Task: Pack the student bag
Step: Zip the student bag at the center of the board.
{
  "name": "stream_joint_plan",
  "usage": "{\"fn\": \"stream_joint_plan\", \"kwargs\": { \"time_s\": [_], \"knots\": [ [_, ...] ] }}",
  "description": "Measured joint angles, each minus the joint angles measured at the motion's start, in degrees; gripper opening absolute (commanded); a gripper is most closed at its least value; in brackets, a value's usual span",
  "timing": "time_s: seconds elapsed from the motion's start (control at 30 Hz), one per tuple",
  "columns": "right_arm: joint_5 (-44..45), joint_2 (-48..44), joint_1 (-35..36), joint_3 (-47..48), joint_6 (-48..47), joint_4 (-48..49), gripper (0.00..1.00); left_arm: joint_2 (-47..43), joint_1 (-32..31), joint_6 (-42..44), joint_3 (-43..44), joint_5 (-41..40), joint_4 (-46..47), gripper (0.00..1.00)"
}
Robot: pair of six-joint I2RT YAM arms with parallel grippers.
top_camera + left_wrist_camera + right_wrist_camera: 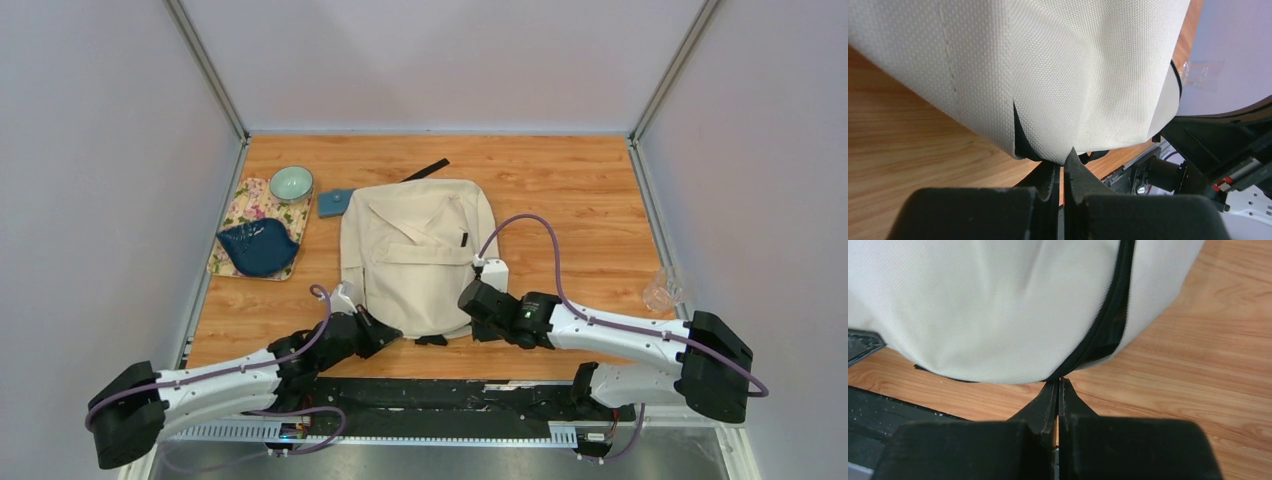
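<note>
The student bag (418,255), a large cream fabric backpack with a front flap, lies flat mid-table. My left gripper (385,333) is at its near left corner. In the left wrist view the gripper (1064,159) is shut, with a fold of the bag's cream cloth (1048,75) nipped between the tips. My right gripper (470,298) is at the bag's near right edge. In the right wrist view the gripper (1059,381) is shut, its tips meeting the black zipper line (1108,325) at the bag's lowest edge (998,310).
A small blue pouch (335,203) lies by the bag's far left corner. Left of it, a floral mat (250,205) carries a green bowl (291,183) and a dark blue dish (258,248). A black strip (425,170) lies behind the bag. A clear cup (662,290) stands by the right wall.
</note>
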Motion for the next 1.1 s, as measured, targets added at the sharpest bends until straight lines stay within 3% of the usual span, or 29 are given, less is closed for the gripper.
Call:
{"fn": "stream_joint_plan", "kwargs": {
  "time_s": [0.27, 0.43, 0.47, 0.53, 0.57, 0.67, 0.9, 1.1],
  "knots": [
    [-0.2, -0.5, -6.0, 0.1, -2.4, -0.4, 0.0, -18.7, 0.6, 1.9, 0.0, -4.0, -17.9, 0.0],
    [-0.5, -1.4, -8.3, 0.1, -3.9, -0.5, 0.0, -25.9, 0.6, 3.1, 0.2, -4.7, -20.5, 0.0],
    [-0.6, -1.4, -8.3, 0.1, -4.0, -0.5, 0.0, -26.9, 0.6, 3.4, 0.3, -4.8, -20.7, 0.14],
    [-0.8, -1.4, -8.4, 0.1, -4.3, -0.5, 0.0, -28.2, 0.6, 4.6, 0.3, -5.1, -21.0, 0.32],
    [-0.9, -1.4, -8.4, 0.1, -4.4, -0.5, 0.0, -28.7, 0.6, 5.3, 0.4, -5.2, -21.2, 0.47],
    [-1.4, -1.6, -8.6, 0.1, -4.6, -0.6, 0.0, -29.5, 0.6, 9.2, 0.6, -5.1, -21.7, 0.64],
    [-3.3, -3.6, -8.7, -0.5, -4.5, 0.2, 0.0, -20.7, 0.7, 23.3, 12.0, -8.1, -40.2, 0.66],
    [-4.2, -4.0, -8.9, -0.9, -4.4, 0.4, 0.0, -15.2, -0.1, 35.2, 23.9, -8.9, -41.4, 0.66]
  ]
}}
